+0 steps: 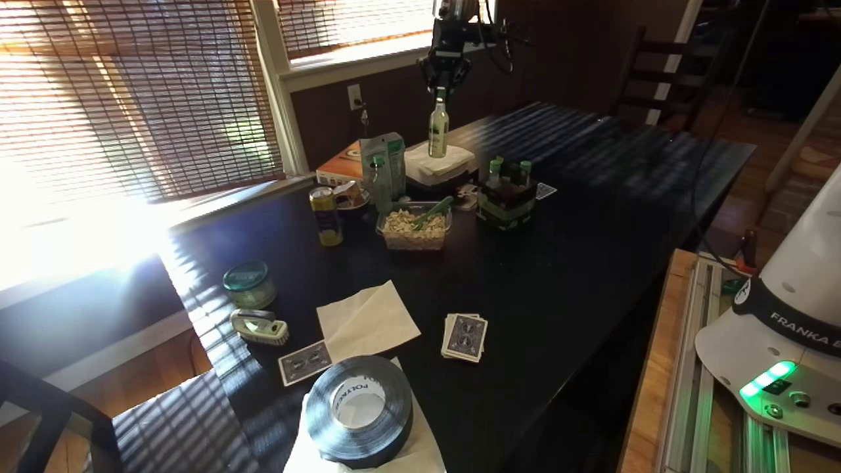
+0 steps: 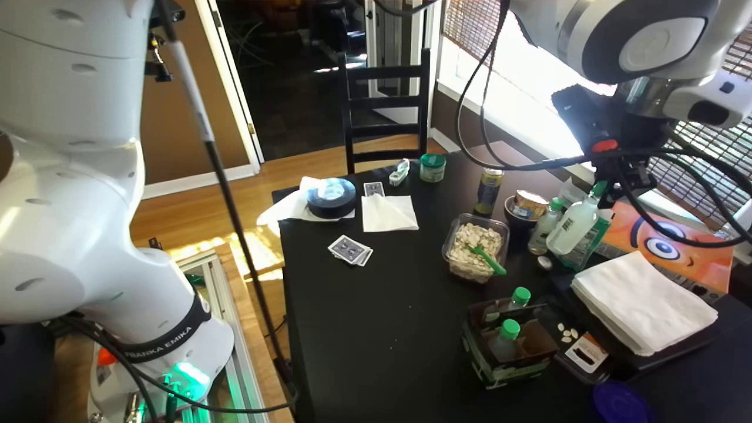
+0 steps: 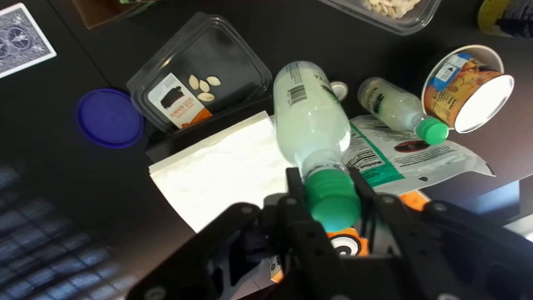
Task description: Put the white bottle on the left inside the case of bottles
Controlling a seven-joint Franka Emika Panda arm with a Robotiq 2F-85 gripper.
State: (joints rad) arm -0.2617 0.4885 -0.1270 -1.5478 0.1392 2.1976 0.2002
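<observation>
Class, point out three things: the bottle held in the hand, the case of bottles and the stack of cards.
Held bottle (image 3: 310, 112): in the wrist view, on its body.
Case of bottles (image 2: 520, 370): in an exterior view, on its outer wall.
Stack of cards (image 1: 466, 337): in an exterior view, on its top card.

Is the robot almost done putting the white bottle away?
Partway. Picking up looks done: the white bottle hangs in the air. In hand: the gripper grips it by its green cap. Still to do, probably: it's outside the case of bottles, so carry it over, lower it beside the green-capped bottles, let go.
</observation>
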